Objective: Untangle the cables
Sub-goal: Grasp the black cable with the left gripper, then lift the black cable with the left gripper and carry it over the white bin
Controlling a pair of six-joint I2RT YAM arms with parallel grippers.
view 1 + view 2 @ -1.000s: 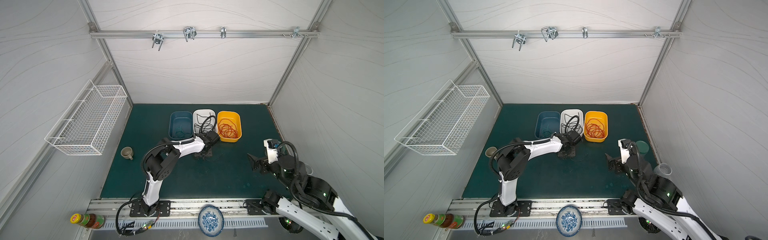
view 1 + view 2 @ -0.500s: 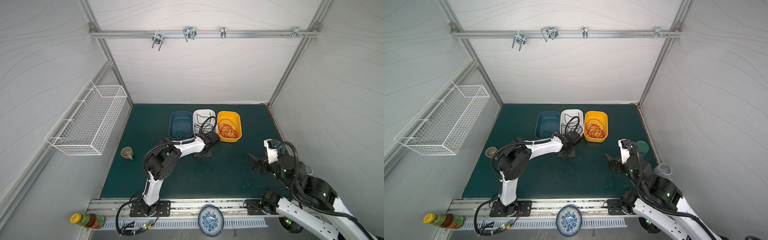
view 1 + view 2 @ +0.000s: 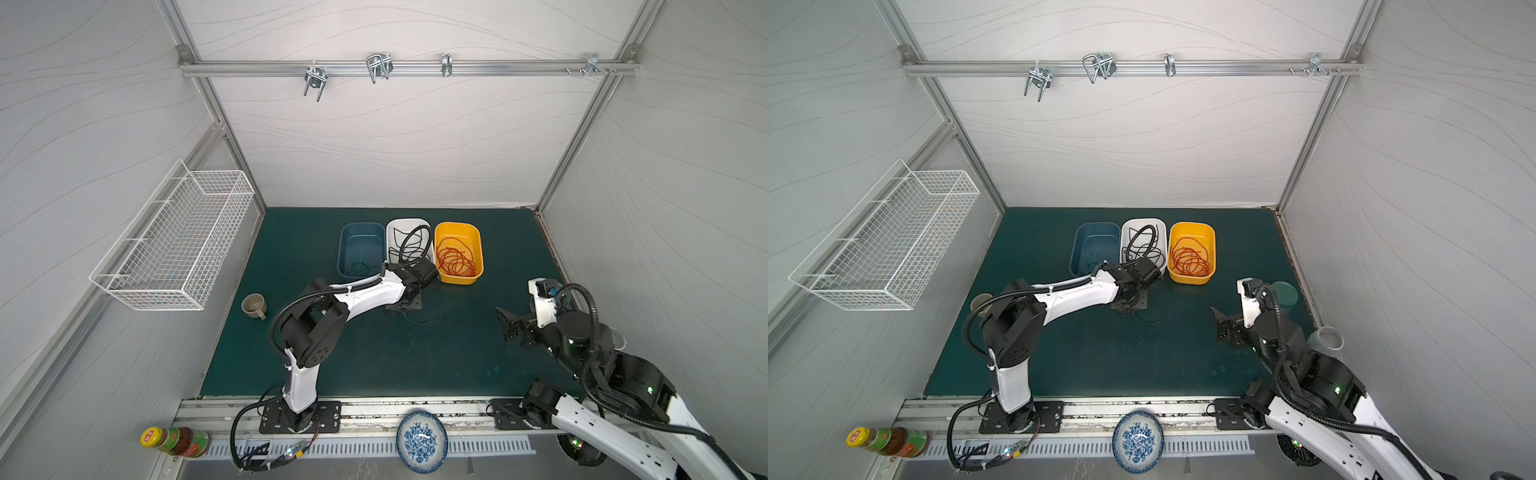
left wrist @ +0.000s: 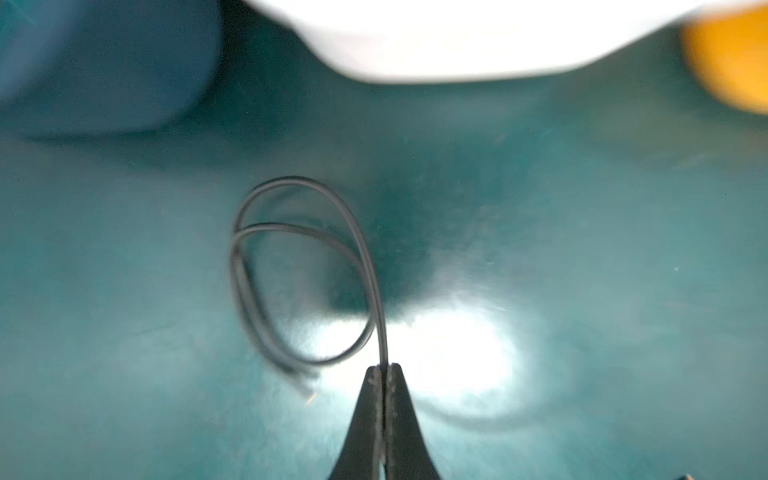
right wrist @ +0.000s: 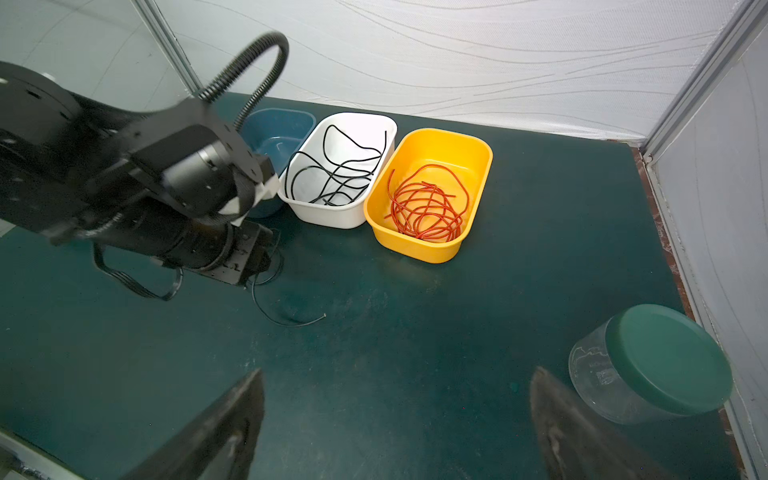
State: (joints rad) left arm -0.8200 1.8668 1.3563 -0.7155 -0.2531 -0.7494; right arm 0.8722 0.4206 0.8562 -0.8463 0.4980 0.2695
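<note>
A thin black cable [image 4: 291, 266] curls in a loop on the green mat, and my left gripper [image 4: 384, 368] is shut on one strand of it, just in front of the white tub [image 3: 405, 221]. In both top views the cable's free end [image 3: 419, 321] trails out from under that wrist. More black cables [image 5: 340, 174] lie in the white tub. Red cables [image 5: 424, 208] fill the yellow tub [image 3: 457, 225]. A teal cable [image 3: 358, 264] lies in the blue tub [image 3: 341, 249]. My right gripper [image 5: 398, 372] hovers open and holds nothing, well to the right of the tubs.
A jar with a green lid [image 5: 652, 365] stands by the right wall, close to my right gripper, with a clear cup [image 3: 1327, 338] near it. A mug [image 3: 254, 305] sits at the mat's left edge. A wire basket [image 3: 178, 241] hangs on the left wall.
My left gripper has closed onto the black cable on the mat. My left arm has shifted a little to the left; my right arm has not visibly shifted.
</note>
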